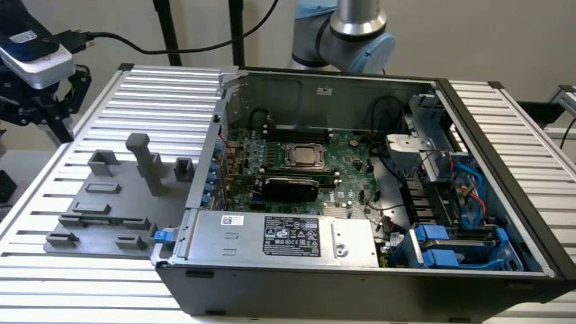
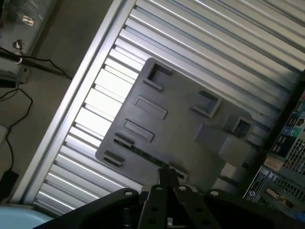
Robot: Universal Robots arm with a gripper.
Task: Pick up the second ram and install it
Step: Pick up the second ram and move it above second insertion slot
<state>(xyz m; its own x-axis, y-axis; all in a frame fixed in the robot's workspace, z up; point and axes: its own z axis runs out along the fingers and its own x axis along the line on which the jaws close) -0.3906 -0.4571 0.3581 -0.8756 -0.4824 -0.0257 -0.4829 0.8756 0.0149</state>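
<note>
The second ram [image 2: 145,153] shows as a thin green strip seen edge-on, standing in a slot of the grey fixture plate [image 2: 176,121] between small grey blocks. My gripper [image 2: 166,175] hangs well above the plate, its black fingers shut together with nothing between them. In the exterior view the gripper [image 1: 38,101], with a white camera box on top, is high at the exterior view's left, beyond the far left corner of the fixture plate [image 1: 108,202]. The ram's holder [image 1: 106,221] lies near the plate's front.
An open black computer case [image 1: 360,283] sits at the exterior view's right of the plate, with motherboard, processor socket [image 1: 304,156] and black slot rails [image 1: 297,128] behind it. A tall grey post [image 1: 144,162] stands on the plate. The table [image 1: 54,175] is ribbed aluminium.
</note>
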